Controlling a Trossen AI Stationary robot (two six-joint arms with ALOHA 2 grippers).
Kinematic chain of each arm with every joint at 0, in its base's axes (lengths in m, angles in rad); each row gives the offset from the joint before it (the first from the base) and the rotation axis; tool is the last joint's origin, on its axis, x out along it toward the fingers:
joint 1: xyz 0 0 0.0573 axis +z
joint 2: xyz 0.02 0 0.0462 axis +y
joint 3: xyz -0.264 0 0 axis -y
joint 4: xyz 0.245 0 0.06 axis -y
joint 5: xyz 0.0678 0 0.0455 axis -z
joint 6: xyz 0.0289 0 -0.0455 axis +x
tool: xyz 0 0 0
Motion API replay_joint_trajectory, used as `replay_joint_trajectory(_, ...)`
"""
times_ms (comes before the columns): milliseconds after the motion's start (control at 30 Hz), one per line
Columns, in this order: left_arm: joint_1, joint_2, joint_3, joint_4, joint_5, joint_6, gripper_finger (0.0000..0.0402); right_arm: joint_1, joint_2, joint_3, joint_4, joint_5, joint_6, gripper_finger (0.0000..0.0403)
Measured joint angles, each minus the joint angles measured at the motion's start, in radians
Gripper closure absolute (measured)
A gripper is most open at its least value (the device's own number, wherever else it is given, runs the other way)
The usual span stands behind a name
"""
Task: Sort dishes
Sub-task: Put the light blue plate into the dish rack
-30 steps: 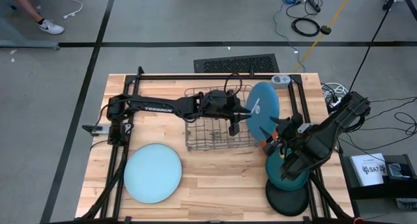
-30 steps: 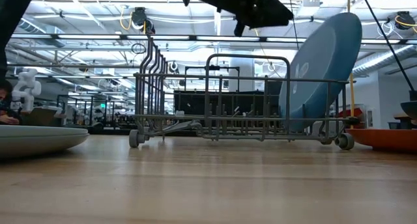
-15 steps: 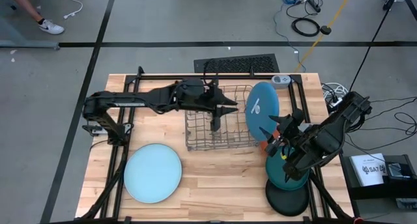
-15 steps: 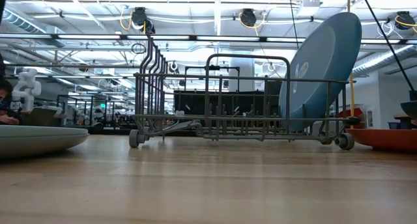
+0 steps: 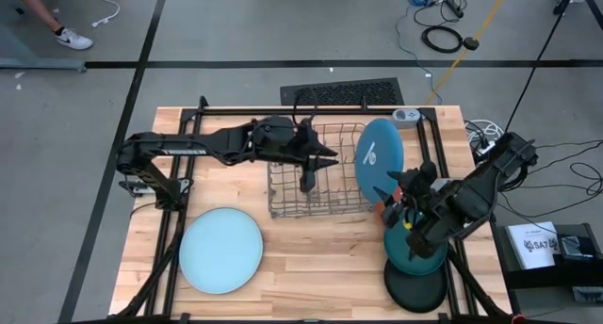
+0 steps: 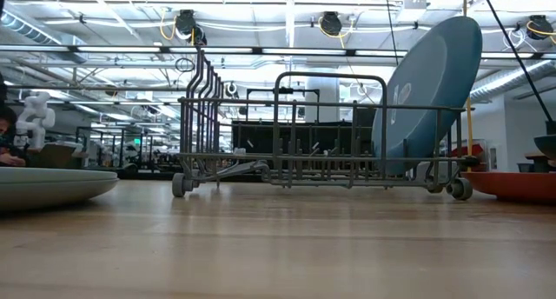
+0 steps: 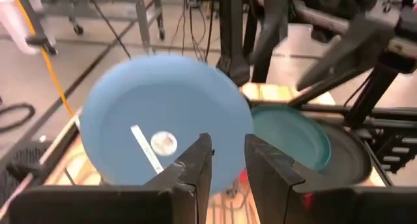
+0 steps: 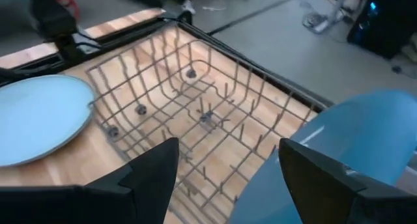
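Observation:
A blue plate [image 5: 379, 159] stands on its edge in the right end of the wire dish rack [image 5: 316, 178], leaning toward the table's right; it also shows in the low view [image 6: 434, 90] and the left wrist view [image 7: 163, 113]. My left gripper [image 5: 318, 166] hovers over the rack's middle, pointing at the blue plate, open with a narrow gap [image 7: 228, 162] and empty. My right gripper [image 5: 396, 194] is partly open [image 8: 228, 178] and empty, just right of the blue plate. Below it lie an orange plate [image 5: 380, 211], a teal plate [image 5: 419, 258] and a black plate [image 5: 415, 291]. A pale blue plate [image 5: 220, 251] lies flat at the near left.
The rack [image 6: 321, 134] stands on small wheels at the table's middle, its other slots holding nothing. Bare wood lies between the pale blue plate [image 6: 43, 182] and the plates at the near right. A small white device [image 5: 407, 115] sits at the far right edge.
My left gripper has drawn back from the blue plate toward the table's left and risen out of the low view. The blue plate stays standing in the rack.

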Motion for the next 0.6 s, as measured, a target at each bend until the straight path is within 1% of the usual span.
replay_joint_trajectory(67, -0.001, 0.000, -0.004, 0.002, -0.001, -0.004, 0.0308, -0.006, 0.001, -0.002, -0.003, -0.032, 0.013, 0.0145)
replay_joint_trajectory(200, -0.001, -0.002, -0.005, 0.002, -0.005, -0.023, 0.0308, -0.002, 0.003, -0.002, -0.004, -0.028, 0.009, 0.0145)
replay_joint_trajectory(333, -0.001, -0.007, -0.006, -0.007, -0.005, 0.002, 0.0308, -0.005, 0.006, -0.002, -0.009, 0.078, 0.009, 0.0145)
replay_joint_trajectory(467, -0.021, -0.045, -0.007, -0.065, -0.002, 0.055, 0.0308, -0.003, 0.029, -0.002, 0.020, 0.181, 0.010, 0.0145)
replay_joint_trajectory(533, -0.046, -0.075, -0.007, -0.071, 0.004, 0.079, 0.0308, -0.005, 0.053, -0.003, 0.067, 0.256, -0.029, 0.0145)
replay_joint_trajectory(600, -0.081, -0.099, -0.007, -0.048, 0.012, 0.103, 0.0308, -0.014, 0.080, -0.003, 0.152, 0.325, -0.121, 0.0145)
